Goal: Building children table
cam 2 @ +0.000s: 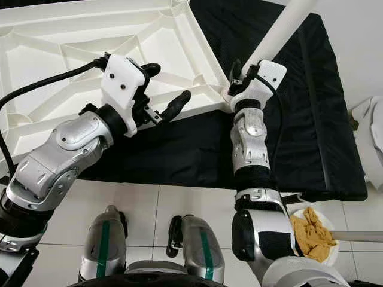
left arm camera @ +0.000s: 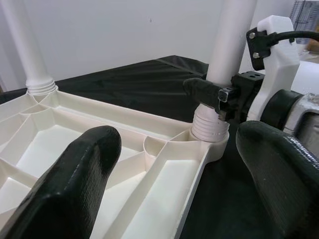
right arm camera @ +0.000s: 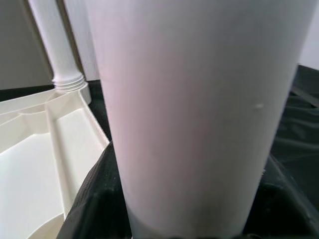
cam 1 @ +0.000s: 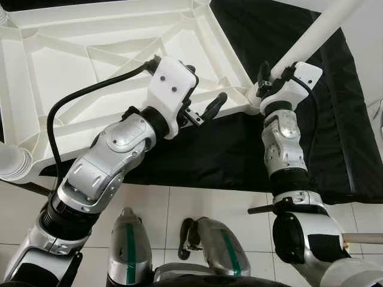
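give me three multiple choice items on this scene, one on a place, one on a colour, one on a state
1. Where does the upside-down tabletop lie?
A. on a black mat
B. on bare tiles
C. on a wooden bench

2. What colour is the table leg held by the right claw?
A. red
B. white
C. blue

3. How is the left claw?
A. shut on a leg
B. shut on a cloth
C. open over the tabletop's edge

Answers: 1 A, the black mat shows under and beside it. 2 B, the leg is plain white. 3 C, its fingers stand apart, holding nothing.
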Tool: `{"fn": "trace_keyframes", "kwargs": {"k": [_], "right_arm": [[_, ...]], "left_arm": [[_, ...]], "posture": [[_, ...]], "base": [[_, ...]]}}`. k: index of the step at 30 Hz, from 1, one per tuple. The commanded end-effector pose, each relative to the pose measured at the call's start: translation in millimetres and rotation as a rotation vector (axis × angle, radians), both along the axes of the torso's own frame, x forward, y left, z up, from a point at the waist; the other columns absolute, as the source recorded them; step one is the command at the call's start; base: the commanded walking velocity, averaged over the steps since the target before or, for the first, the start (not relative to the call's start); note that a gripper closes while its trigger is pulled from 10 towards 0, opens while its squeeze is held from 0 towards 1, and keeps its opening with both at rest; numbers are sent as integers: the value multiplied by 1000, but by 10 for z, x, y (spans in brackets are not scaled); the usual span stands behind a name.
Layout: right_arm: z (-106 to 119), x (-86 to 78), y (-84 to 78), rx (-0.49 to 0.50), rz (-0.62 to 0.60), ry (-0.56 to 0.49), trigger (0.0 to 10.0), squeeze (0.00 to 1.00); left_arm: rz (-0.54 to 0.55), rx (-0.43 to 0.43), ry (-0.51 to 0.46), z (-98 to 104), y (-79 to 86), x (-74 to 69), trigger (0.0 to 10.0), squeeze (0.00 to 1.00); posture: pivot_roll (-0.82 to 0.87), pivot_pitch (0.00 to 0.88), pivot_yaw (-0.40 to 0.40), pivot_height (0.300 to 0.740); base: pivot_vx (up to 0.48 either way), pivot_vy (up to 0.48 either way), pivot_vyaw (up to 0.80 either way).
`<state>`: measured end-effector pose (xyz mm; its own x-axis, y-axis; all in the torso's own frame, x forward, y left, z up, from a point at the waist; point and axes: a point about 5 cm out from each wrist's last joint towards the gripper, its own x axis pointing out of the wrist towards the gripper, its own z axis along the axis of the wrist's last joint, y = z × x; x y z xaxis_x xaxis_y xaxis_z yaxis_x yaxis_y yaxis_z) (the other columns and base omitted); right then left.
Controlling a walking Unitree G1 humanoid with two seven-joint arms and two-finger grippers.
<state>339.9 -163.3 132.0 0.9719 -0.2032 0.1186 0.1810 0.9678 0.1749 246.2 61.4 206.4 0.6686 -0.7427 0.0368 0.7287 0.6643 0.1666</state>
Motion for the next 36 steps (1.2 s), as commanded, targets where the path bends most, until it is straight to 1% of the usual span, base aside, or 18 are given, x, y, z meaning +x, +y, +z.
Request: {"fn": "trace_keyframes", "kwargs": {"k": [1,2,4,9,17,20,26,30,34,36], "right_arm": [[-416,-130,-59,7,-40,191,10000,0],[-415,-159,-29,-7,-72,186,10000,0],[-416,-172,-14,-10,-81,182,10000,0],[-389,-193,-57,-18,-144,169,10000,0],[-375,-195,-39,-21,-152,167,10000,0],[-375,-175,-40,-6,-151,185,10000,0],[-416,-108,-98,30,-178,262,10000,0],[-435,-69,-129,31,-182,298,10000,0],[-435,-62,-136,27,-183,301,10000,0],[-481,-64,-161,32,-188,333,10000,0]], "left_arm": [[-100,9,-2,21,-45,-55,10000,0],[-100,9,-2,23,-45,-56,10000,0],[-99,10,-1,23,-44,-57,10000,0],[-98,10,-1,21,-44,-61,10000,0],[-98,10,-2,28,-40,-63,10000,0],[-97,10,-2,29,-38,-64,10000,0],[-97,11,-4,32,-39,-63,10000,0],[-99,11,-7,39,-43,-64,10000,0],[-99,11,-8,39,-43,-63,10000,0],[-98,9,-9,39,-44,-64,10000,0]], "posture": [[157,87,-117,740],[159,88,-118,740],[159,88,-118,740],[162,91,-118,740],[167,89,-119,740],[168,88,-117,740],[170,84,-118,740],[171,79,-120,740],[171,79,-120,740],[172,77,-122,740]], "base": [[0,0,0],[0,0,0],[0,0,0],[0,0,0],[0,0,0],[0,0,0],[0,0,0],[0,0,0],[0,0,0],[0,0,0]]}}
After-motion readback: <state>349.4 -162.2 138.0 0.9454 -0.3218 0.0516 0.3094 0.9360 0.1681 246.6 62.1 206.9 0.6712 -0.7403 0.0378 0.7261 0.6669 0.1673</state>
